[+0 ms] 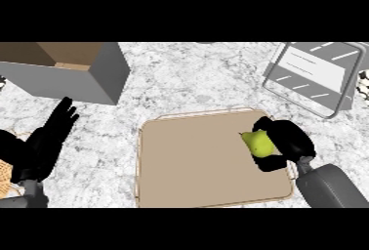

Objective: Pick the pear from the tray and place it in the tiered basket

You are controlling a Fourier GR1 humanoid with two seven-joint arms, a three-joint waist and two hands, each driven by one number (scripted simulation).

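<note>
A yellow-green pear sits over the right edge of the tan tray. My right hand is curled round the pear from its right side, with fingers above and thumb below it. The tiered basket, a grey wire frame with pale shelves, stands at the upper right. My left hand rests open at the left edge, fingers pointing up.
A grey open box with a brown inside stands at the upper left on the marble counter. A striped object shows at the right edge. A woven item peeks in at lower left.
</note>
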